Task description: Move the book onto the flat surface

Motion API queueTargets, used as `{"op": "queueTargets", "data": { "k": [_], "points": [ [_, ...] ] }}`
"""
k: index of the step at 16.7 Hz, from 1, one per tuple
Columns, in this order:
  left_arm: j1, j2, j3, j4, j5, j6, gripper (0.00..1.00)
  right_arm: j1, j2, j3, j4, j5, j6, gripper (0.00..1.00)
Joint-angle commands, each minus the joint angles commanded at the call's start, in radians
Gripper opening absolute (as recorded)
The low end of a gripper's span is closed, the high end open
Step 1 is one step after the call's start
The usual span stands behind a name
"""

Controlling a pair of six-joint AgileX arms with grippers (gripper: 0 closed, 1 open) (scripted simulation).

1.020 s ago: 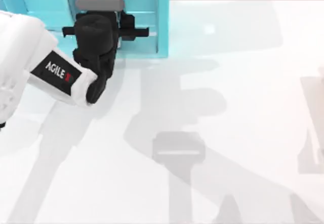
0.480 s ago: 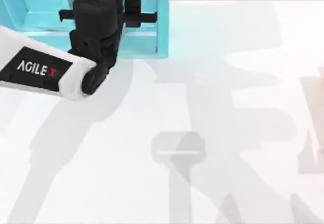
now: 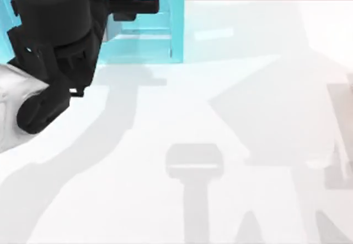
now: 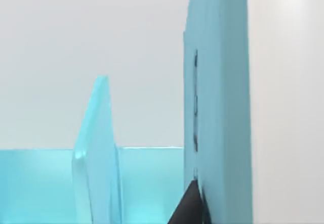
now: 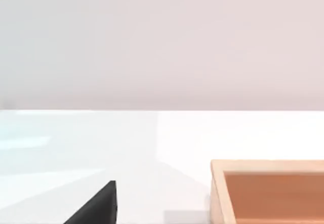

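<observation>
In the left wrist view the book (image 4: 223, 82) is a tall teal-blue slab standing upright, higher than the shelf boards. My left gripper (image 4: 220, 206) is shut on it: one black fingertip (image 4: 191, 206) presses its side and the other is hidden behind it. From above, the left gripper (image 3: 131, 4) hangs high over the teal-blue shelf (image 3: 176, 29), and its big black wrist covers the book. The flat surface, the glossy white tabletop (image 3: 231, 117), spreads in front of the shelf. A black part of my right gripper (image 5: 98, 206) sits low over the table.
A thin shelf divider (image 4: 96, 158) stands beside the held book, with a low teal board (image 4: 35, 183) behind it. An open wooden box (image 5: 268, 193) rests on the table near the right arm. Arm shadows cross the tabletop.
My left arm has risen toward the overhead camera and swung toward the left, so its wrist looks much bigger. The gripper has drifted farther back over the shelf.
</observation>
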Motion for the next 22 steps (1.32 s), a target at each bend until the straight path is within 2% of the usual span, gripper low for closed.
{"op": "queueTargets", "data": {
  "k": [4, 9, 12, 17, 22],
  "points": [
    [-0.034, -0.115, -0.064, -0.087, -0.037, -0.009, 0.0, 0.0, 0.0, 0.0, 0.0, 0.0, 0.0, 1.0],
    [-0.03, -0.111, -0.066, -0.088, -0.037, -0.007, 0.0, 0.0, 0.0, 0.0, 0.0, 0.0, 0.0, 1.0],
    [-0.046, -0.103, -0.055, -0.111, -0.046, -0.061, 0.0, 0.0, 0.0, 0.0, 0.0, 0.0, 0.0, 1.0],
    [-0.126, -0.044, -0.006, -0.238, -0.1, -0.352, 0.0, 0.0, 0.0, 0.0, 0.0, 0.0, 0.0, 1.0],
    [-0.252, 0.065, 0.068, -0.451, -0.199, -0.827, 0.0, 0.0, 0.0, 0.0, 0.0, 0.0, 0.0, 1.0]
  ]
}}
